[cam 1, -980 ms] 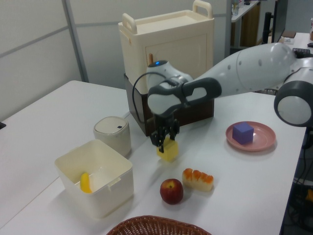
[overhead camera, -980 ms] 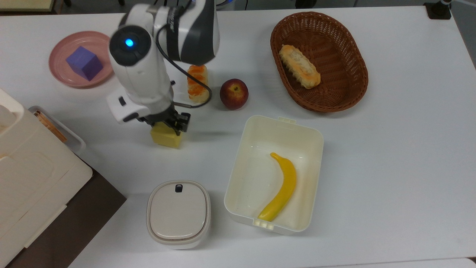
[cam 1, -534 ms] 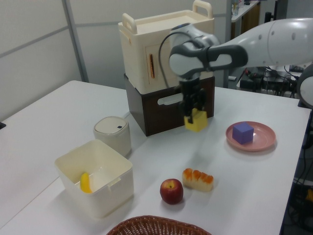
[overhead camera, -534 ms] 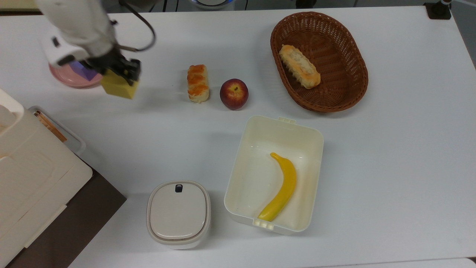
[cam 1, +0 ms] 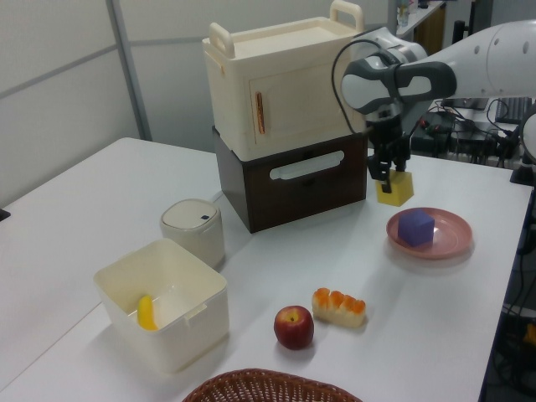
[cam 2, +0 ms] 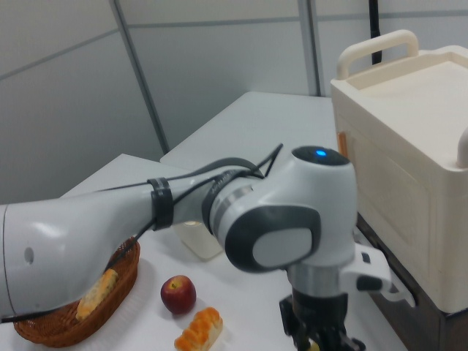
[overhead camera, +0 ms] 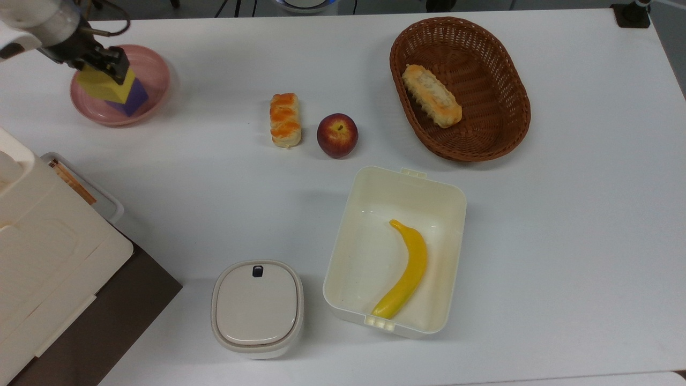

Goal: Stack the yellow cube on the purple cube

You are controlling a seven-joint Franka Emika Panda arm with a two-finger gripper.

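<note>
My gripper (overhead camera: pixel 99 63) is shut on the yellow cube (overhead camera: pixel 103 87) and holds it in the air. In the top view the cube covers the left part of the purple cube (overhead camera: pixel 136 98), which lies in the pink plate (overhead camera: pixel 158 79). The left view has the yellow cube (cam 1: pixel 395 191) hanging from the gripper (cam 1: pixel 389 174), above and to the left of the purple cube (cam 1: pixel 416 227) on the plate (cam 1: pixel 450 244), with a gap between the two. In the right view the arm's wrist fills the foreground and the gripper (cam 2: pixel 319 341) points down at the bottom edge.
A glazed pastry (overhead camera: pixel 284 119) and a red apple (overhead camera: pixel 337 135) lie mid-table. A wicker basket (overhead camera: pixel 509 80) holds a bread roll. A cream box (overhead camera: pixel 450 203) holds a banana (overhead camera: pixel 405 276). A white lidded container (overhead camera: pixel 257 306) and a cream-and-brown cabinet (cam 1: pixel 289 126) stand nearby.
The gripper has lifted the yellow cube off the table and carried it toward the top view's upper left, from beside the pastry to over the pink plate and the purple cube.
</note>
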